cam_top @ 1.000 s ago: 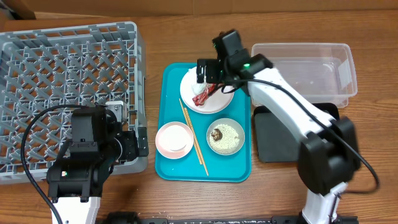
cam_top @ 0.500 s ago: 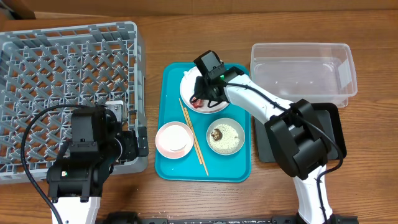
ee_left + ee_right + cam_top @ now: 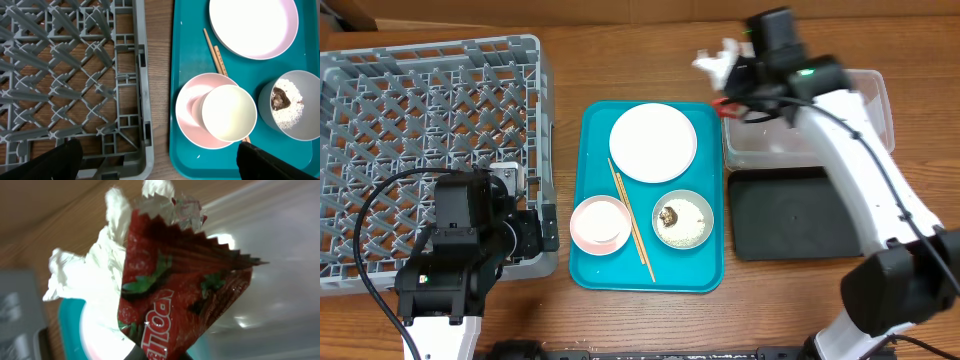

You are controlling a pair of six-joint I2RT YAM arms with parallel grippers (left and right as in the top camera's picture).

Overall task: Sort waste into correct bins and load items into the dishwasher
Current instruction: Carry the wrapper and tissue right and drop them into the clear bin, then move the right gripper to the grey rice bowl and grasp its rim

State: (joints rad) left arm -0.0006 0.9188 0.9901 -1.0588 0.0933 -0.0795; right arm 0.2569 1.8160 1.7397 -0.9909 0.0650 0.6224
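Right pincer [image 3: 736, 84] clamped on red wrapper [image 3: 172, 292], tissue [image 3: 95, 275] at clear tub [image 3: 860, 125] edge; white bowl [image 3: 700, 240] holds rice [image 3: 692, 230], lump [image 3: 668, 214].

A wood-grain table [image 3: 620, 50] fills the scene, with brown cardboard [image 3: 345, 12] at its far left corner.

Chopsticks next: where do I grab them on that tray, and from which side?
Probably take the chopsticks at their near end, from straight above, jaws across the pair. They lie flat on the teal tray, squeezed between the pink bowl and the rice bowl midway; the near end lies clear.
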